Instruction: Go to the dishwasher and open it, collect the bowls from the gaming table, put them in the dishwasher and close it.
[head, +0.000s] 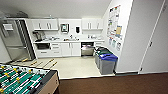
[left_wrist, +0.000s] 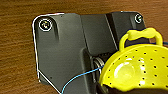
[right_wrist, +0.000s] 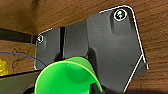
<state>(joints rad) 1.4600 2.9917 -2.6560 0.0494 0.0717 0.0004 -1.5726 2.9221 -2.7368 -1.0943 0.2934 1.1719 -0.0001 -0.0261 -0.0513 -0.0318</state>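
**Bowls carried toward the open dishwasher**

Head view: the dishwasher (head: 87, 49) stood open under the counter, ready for loading, beyond the foosball table (head: 23, 81).

Left wrist view: a yellow perforated bowl (left_wrist: 135, 68) sat at the gripper, apparently carried; finger opening cannot be told.

Right wrist view: a green bowl (right_wrist: 66, 77) likewise; grip unclear.
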